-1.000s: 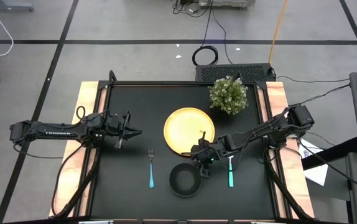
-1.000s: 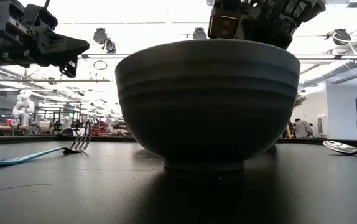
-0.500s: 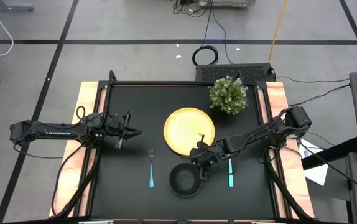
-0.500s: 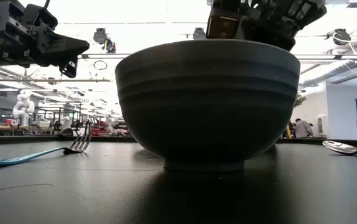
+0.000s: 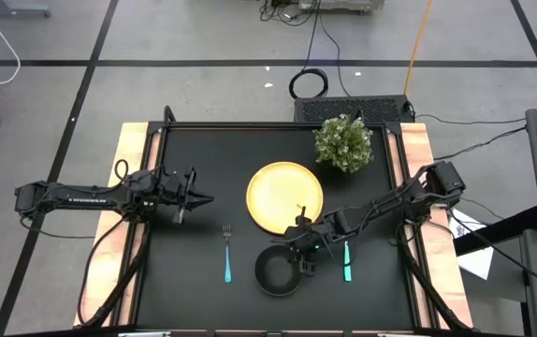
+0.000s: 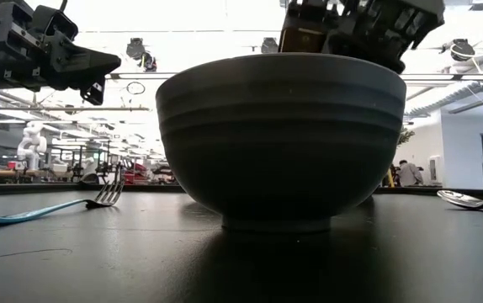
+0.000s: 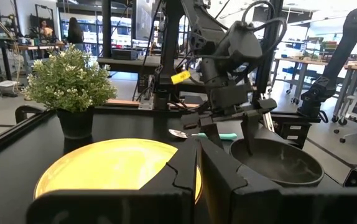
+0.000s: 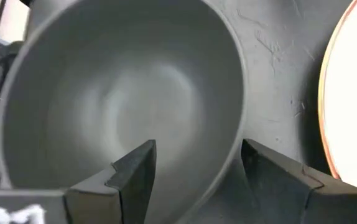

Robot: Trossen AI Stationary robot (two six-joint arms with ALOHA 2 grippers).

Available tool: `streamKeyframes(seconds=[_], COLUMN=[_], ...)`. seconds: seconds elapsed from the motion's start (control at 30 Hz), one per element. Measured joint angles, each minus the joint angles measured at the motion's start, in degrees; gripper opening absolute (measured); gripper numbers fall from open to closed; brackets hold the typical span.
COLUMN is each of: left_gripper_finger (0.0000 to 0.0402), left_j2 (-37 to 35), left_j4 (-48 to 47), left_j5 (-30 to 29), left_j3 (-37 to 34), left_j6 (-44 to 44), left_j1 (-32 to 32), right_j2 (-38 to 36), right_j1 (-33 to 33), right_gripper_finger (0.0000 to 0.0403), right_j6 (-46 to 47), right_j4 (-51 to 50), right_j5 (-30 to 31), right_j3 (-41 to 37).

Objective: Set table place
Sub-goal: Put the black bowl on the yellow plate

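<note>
1. High view. My right gripper (image 5: pixel 303 261) sits at the right edge of the black bowl (image 5: pixel 276 271), which rests on the table (image 5: pixel 184 281) near its front edge, just in front of the yellow plate (image 5: pixel 285 197). The fork (image 5: pixel 227 253) lies to the bowl's left, the spoon (image 5: pixel 347 259) to its right, partly under my right arm. My left gripper (image 5: pixel 203 198) waits over the table's left part, well apart from the fork. The potted plant (image 5: pixel 343 142) stands near the far edge, just right of centre.
2. Low view. The bowl (image 6: pixel 280 139) stands upright on the tabletop; my right gripper (image 6: pixel 355 29) hangs at its rim. Fork (image 6: pixel 48 210) at left, spoon (image 6: pixel 469 199) at right.
3. Left wrist view. My left fingers (image 7: pixel 185 180) are closed together, pointing toward the plate (image 7: pixel 113 165) and bowl (image 7: pixel 278 163).
4. Right wrist view. My right fingers (image 8: pixel 132 174) are apart, one inside the bowl (image 8: pixel 116 93), one outside, straddling its wall; the plate's edge (image 8: pixel 352 99) lies beside.
</note>
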Motion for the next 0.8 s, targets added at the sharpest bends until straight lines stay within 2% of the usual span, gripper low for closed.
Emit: streamKeyframes(seconds=[0.5,0.8], left_gripper_finger=[0.0026,0.0026], left_j2=[0.0,0.0], left_j4=[0.0,0.0], left_j5=[0.0,0.0], left_j3=[0.0,0.0], left_j6=[0.0,0.0], left_j1=[0.0,0.0], right_j2=[1.7,1.7], right_j1=[0.0,0.0], right_gripper_finger=[0.0226,0.0164], right_j6=[-0.1,-0.1], right_j4=[1.8,1.8], right_j5=[-0.1,-0.1], right_j3=[0.0,0.0])
